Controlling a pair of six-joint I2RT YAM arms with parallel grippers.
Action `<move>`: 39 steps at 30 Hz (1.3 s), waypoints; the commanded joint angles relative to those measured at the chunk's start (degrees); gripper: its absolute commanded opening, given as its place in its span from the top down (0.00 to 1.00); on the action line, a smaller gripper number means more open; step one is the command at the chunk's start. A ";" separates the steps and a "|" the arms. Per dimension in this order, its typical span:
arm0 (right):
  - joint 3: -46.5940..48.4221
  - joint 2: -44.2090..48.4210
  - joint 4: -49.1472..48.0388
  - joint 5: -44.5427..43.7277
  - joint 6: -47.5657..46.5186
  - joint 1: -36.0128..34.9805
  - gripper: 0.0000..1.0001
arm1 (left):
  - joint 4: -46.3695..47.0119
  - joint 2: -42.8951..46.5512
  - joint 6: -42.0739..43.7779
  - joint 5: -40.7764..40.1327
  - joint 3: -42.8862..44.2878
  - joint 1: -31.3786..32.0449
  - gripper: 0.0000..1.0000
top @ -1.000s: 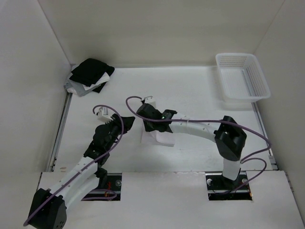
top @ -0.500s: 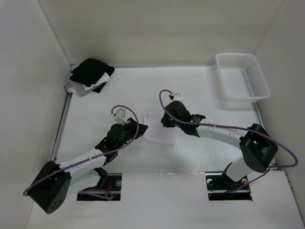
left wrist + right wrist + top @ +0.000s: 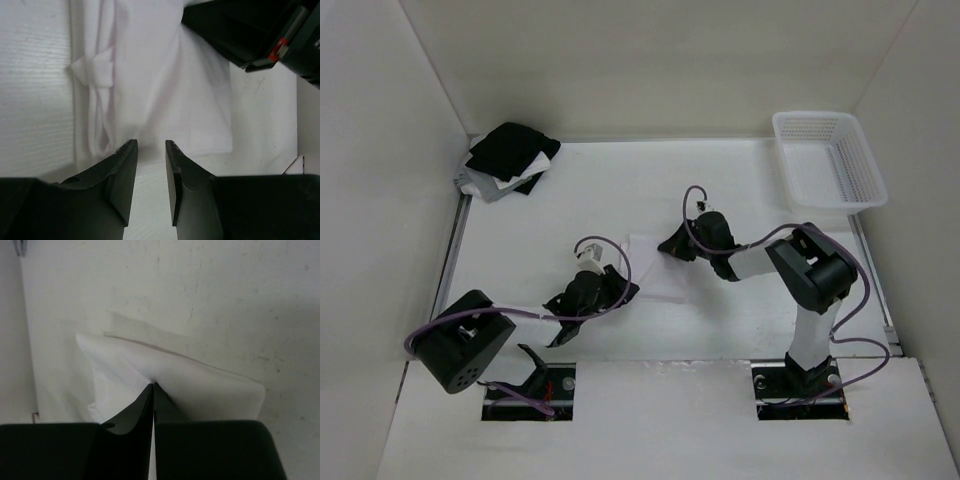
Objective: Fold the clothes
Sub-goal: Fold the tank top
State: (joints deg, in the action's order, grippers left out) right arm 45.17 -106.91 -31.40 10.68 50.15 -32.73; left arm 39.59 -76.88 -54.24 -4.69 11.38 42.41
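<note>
The clothes (image 3: 655,270) are a white tank top lying folded into a small flat rectangle in the middle of the table. In the left wrist view the clothes (image 3: 165,75) lie just beyond my left gripper (image 3: 151,146). Its jaws stand open over bare table at the cloth's near edge, with nothing between them. My left gripper (image 3: 632,288) sits at the cloth's lower left. My right gripper (image 3: 667,246) is at the upper right edge. In the right wrist view the right gripper (image 3: 153,386) is shut, and the fabric (image 3: 200,385) puckers at its tips.
A white mesh basket (image 3: 830,160) stands at the back right. A pile of black, white and grey garments (image 3: 510,160) lies at the back left corner. White walls close in the table on three sides. The right gripper's black body (image 3: 250,30) shows in the left wrist view.
The right arm has drawn back from the left to the cloth's upper right edge, and its jaws have closed. The left arm has folded back and lowered, its gripper now at the cloth's lower left.
</note>
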 commanded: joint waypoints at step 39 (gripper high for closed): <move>-25.12 53.31 5.83 -23.68 -8.58 14.14 0.34 | -37.75 24.33 13.28 -12.36 10.86 -21.90 0.54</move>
State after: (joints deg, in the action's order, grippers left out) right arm 21.78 -52.60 -24.84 -7.64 42.87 -18.81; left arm 0.99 -52.01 -41.71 -17.74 19.27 20.40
